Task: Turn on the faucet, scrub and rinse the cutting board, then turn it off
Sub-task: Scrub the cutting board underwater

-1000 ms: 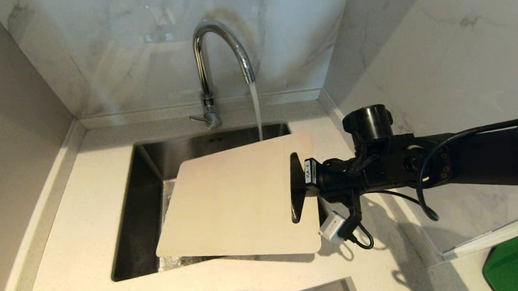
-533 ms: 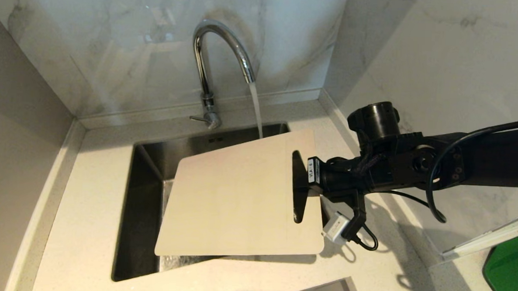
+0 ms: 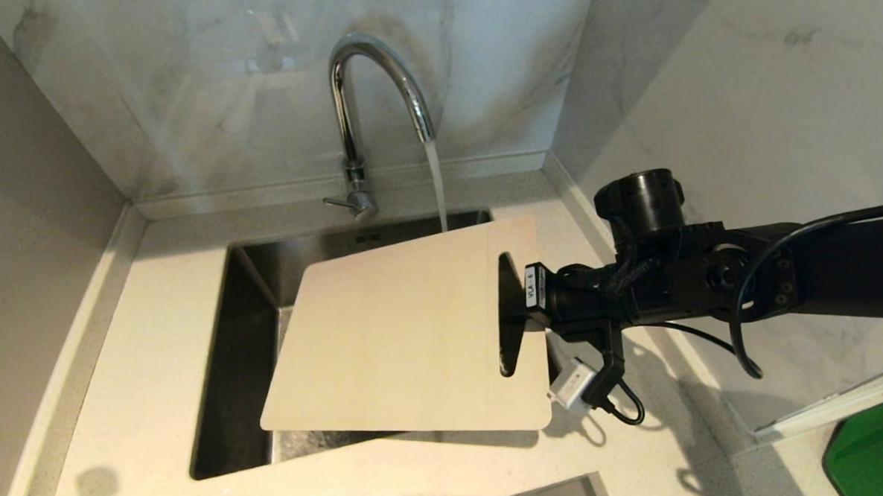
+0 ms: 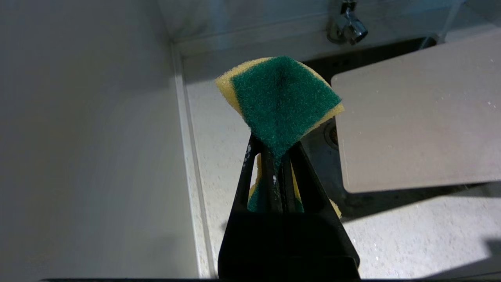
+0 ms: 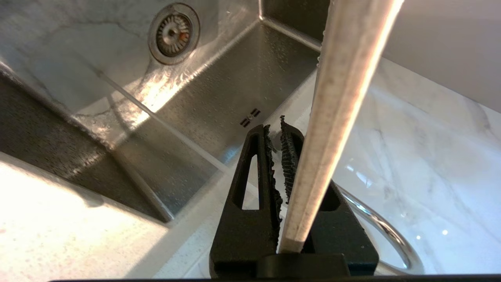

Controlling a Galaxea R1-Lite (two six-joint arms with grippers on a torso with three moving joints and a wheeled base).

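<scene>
**Two grippers busy, tap running**

Both of my grippers had something clamped at this point. The right gripper point(image 3: 511, 320) came in from the right side and was closed on the cutting board point(image 3: 401, 328) at its handle-slot end, holding it out over the sink point(image 3: 246, 284). The board sat tilted, with its far edge up near the faucet point(image 3: 366, 88). From the right wrist camera I only saw the board edge-on, running between the fingers point(image 5: 250, 184).

Water point(image 3: 435, 184) was pouring from the faucet spout and dropping behind the board's far edge. The little lever point(image 3: 337, 201) at the faucet base stuck out to the left.

The left gripper point(image 4: 278, 156) didn't show in the head camera, but its wrist camera had it squeezed shut on a yellow and green sponge point(image 4: 280, 100), scouring side toward the lens, hanging over the counter point(image 4: 223, 156) left of the sink, near the board's corner but not touching it.
</scene>
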